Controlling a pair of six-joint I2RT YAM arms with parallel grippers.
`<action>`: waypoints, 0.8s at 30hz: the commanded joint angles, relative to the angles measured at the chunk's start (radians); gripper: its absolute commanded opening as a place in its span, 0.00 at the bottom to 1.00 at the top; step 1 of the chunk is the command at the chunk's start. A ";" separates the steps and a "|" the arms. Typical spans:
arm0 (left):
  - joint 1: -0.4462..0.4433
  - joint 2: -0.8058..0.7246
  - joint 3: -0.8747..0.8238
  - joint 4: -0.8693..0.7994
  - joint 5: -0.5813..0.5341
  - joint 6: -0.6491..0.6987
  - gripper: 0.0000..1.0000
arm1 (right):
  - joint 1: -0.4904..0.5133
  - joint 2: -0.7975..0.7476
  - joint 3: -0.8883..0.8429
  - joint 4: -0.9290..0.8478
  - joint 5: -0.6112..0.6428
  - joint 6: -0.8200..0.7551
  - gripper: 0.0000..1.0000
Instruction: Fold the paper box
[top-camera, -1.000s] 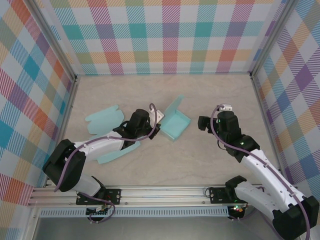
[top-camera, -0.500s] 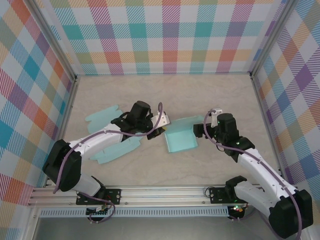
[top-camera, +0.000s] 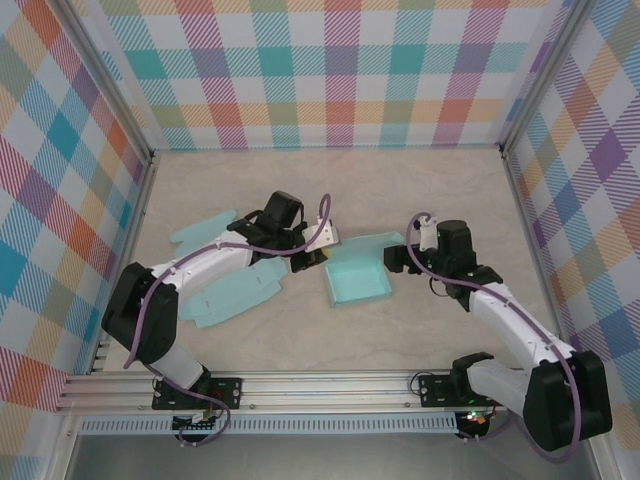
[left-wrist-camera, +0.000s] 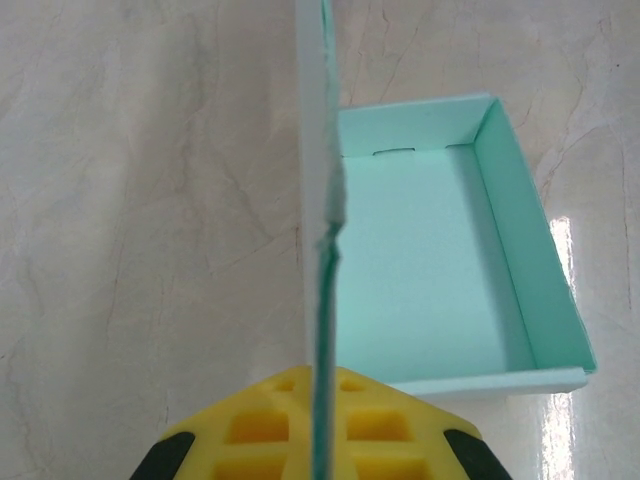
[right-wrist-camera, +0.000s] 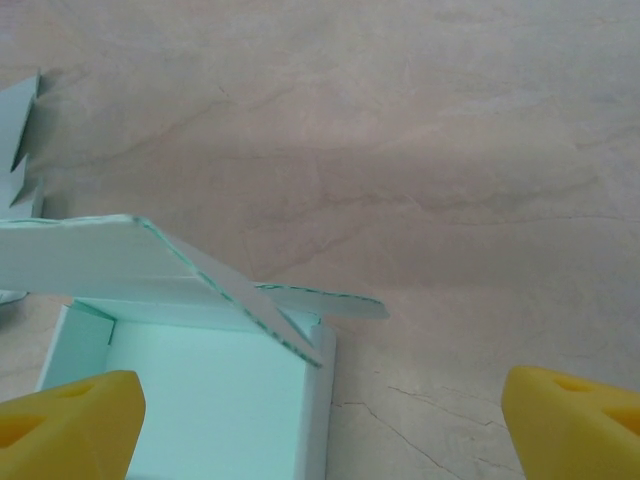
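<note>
The mint paper box (top-camera: 358, 285) lies open on the table's middle, its tray (left-wrist-camera: 430, 260) facing up. My left gripper (top-camera: 322, 255) is at the box's left side, with yellow fingers (left-wrist-camera: 260, 425) shut on a thin upright flap (left-wrist-camera: 322, 200) seen edge-on. At the box's far right corner my right gripper (top-camera: 397, 257) stands open, its yellow fingertips (right-wrist-camera: 70, 420) wide apart. Between them I see the box's right wall (right-wrist-camera: 318, 400), a slanting lid flap (right-wrist-camera: 100, 255) and a small tab (right-wrist-camera: 320, 300). Nothing is gripped there.
Two flat mint paper blanks lie to the left, one (top-camera: 208, 232) farther back and one (top-camera: 235, 295) nearer, under the left arm. Plaid walls (top-camera: 330, 80) close in three sides, and a metal rail (top-camera: 330, 385) runs along the near edge.
The left gripper has swung the box round, squaring it to the table. The right gripper came in leftwards to the box's right corner and narrowed slightly.
</note>
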 joint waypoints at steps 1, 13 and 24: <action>0.006 0.021 0.042 -0.055 0.014 0.035 0.00 | -0.011 0.047 0.038 0.039 -0.019 -0.053 0.93; 0.006 0.033 0.072 -0.075 0.015 0.037 0.00 | -0.016 0.206 0.129 0.084 -0.103 -0.115 0.89; 0.006 0.046 0.086 -0.064 -0.003 0.004 0.00 | -0.016 0.253 0.170 0.063 -0.197 -0.097 0.60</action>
